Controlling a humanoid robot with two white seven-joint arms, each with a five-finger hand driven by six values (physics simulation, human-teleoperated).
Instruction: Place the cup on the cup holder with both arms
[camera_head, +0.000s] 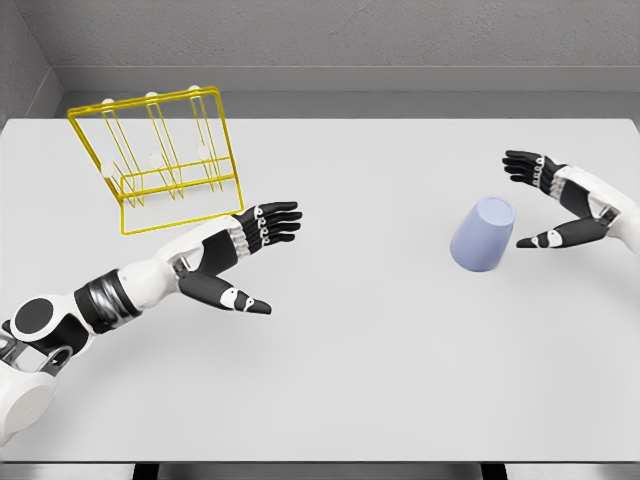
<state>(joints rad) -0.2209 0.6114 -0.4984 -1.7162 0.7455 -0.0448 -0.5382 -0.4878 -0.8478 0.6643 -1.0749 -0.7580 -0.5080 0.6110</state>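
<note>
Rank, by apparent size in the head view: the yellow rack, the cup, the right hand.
1. yellow rack, clearly largest.
2. cup and right hand look alike; I would not rank them.

A wide, pale grey tabletop (360, 360) fills most of the view, evenly lit, with only soft shadows on it. Along its far edge rises a grey, faintly mottled wall (350, 30), meeting a second grey wall (20, 60) at the far left corner. A dark strip runs under the near edge.
</note>
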